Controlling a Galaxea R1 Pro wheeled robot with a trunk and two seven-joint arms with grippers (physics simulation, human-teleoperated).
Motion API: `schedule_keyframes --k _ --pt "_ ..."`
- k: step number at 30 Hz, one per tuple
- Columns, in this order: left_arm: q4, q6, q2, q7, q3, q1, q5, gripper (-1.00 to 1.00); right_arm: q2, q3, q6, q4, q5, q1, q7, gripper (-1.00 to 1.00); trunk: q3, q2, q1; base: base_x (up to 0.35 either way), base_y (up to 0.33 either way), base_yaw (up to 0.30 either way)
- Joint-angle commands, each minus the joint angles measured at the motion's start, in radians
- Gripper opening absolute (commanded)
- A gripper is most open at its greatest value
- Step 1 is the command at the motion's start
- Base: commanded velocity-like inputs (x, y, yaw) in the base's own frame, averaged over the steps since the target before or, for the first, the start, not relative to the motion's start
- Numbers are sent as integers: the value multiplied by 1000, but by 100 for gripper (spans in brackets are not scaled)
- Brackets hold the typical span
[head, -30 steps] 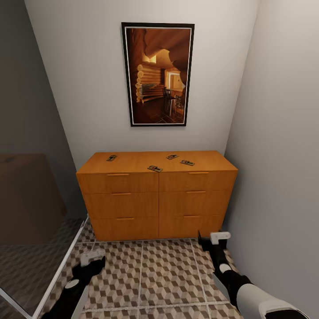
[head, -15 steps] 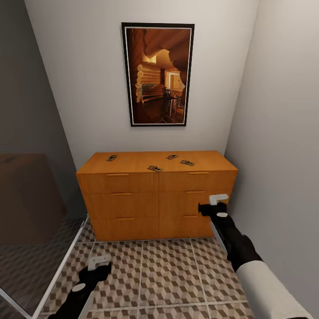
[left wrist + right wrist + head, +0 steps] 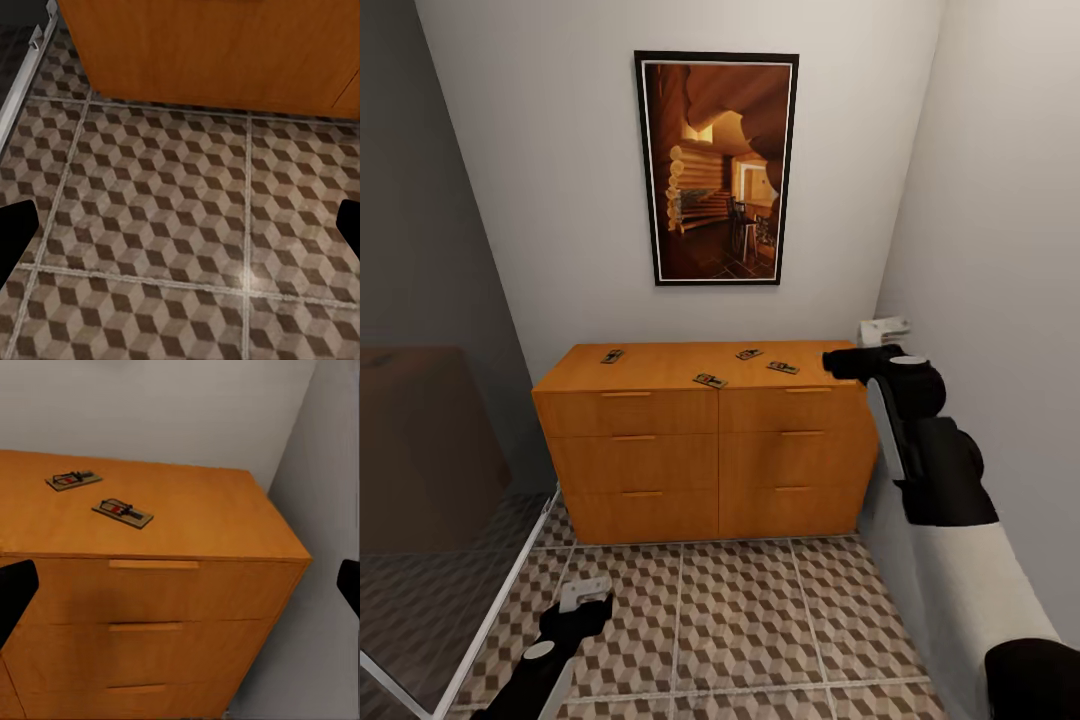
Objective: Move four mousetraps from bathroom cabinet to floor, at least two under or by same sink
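Four traps lie flat on the cabinet [image 3: 660, 368] top, none on the floor [image 3: 740, 620]. Trap 1 [image 3: 611, 356] sits near the back left corner. Trap 2 [image 3: 710, 381] lies at the front edge, about mid-width. Trap 3 [image 3: 749, 354] is toward the back, right of centre. Trap 4 [image 3: 783, 368] is just right of trap 3, nearer the front, well in from the right edge.

Right gripper [image 3: 865, 345] is raised to the level of the cabinet top, at its right end beside the wall [image 3: 990, 250], holding nothing; the right wrist view shows its fingers [image 3: 16, 592] wide apart, with traps 3 and 4 ahead.

Left gripper [image 3: 582, 598] is low over the floor in front of the cabinet's left half; fingers [image 3: 15, 232] apart, empty.

A framed picture [image 3: 717, 168] hangs above the cabinet. A glass panel [image 3: 430, 500] stands at left.
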State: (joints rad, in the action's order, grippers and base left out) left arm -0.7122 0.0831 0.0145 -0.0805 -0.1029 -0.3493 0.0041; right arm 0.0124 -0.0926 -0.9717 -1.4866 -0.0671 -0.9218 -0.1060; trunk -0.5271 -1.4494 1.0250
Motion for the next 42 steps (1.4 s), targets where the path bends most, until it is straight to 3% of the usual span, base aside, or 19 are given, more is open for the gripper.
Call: schedule_keyframes --k 1,4,5,6,7,9,10,11,12,13,15,19,20,27,30,34,42 --pt "-1 6 1 -1 -2 0 0 100 1 -2 -9 1 -5 -34 0 100 -1 -1 0 0 0 0" --pt "4 6 4 -1 -2 0 0 100 1 -2 -13 20 -5 -110 0 100 -1 -1 0 0 0 0" --pt "8 6 9 -1 -2 0 0 100 1 -2 -15 65 -5 -172 0 100 -1 -1 0 0 0 0" --pt "10 6 14 -1 -2 0 0 100 6 -2 -12 212 -4 -277 20 100 -1 -1 0 0 0 0" --pt "10 6 14 -1 -1 0 0 100 9 -2 -11 250 -2 -297 32 100 -1 -1 0 0 0 0" --pt "11 6 15 -1 1 0 0 100 22 -2 -10 369 12 -354 100 100 -1 -1 0 0 0 0" --pt "11 6 16 -1 6 0 0 100 39 -2 -8 480 29 -401 210 100 -1 -1 0 0 0 0" --pt "11 6 16 -1 8 0 0 100 46 -2 -7 513 33 -414 251 100 -1 -1 0 0 0 0" --pt "11 6 16 -1 11 0 0 100 62 -2 -6 568 39 -434 339 100 -1 -1 0 0 0 0" --pt "12 6 16 -1 12 0 0 100 70 -2 -6 589 41 -441 376 100 -1 -1 0 0 0 0" --pt "15 6 16 -1 17 0 0 100 103 -3 -4 651 46 -463 533 100 -1 -1 0 0 0 0" --pt "27 5 16 -1 22 0 0 100 122 -7 -3 668 51 -469 596 100 -1 -1 0 0 0 0" --pt "30 5 16 -1 27 0 0 100 146 -10 2 671 53 -470 637 100 -1 -1 0 0 0 0" --pt "34 5 19 -1 35 0 0 100 221 -15 29 675 50 -471 798 100 -1 -1 0 0 0 0" --pt "34 4 20 -1 35 0 0 100 255 -16 35 675 48 -471 828 100 -1 -1 0 0 0 0" --pt "34 4 21 -1 36 0 0 100 278 -16 47 675 46 -471 835 100 -1 -1 0 0 0 0" --pt "34 4 21 -1 36 0 0 100 289 -17 58 675 44 -470 838 100 -1 -1 0 0 -74 0"
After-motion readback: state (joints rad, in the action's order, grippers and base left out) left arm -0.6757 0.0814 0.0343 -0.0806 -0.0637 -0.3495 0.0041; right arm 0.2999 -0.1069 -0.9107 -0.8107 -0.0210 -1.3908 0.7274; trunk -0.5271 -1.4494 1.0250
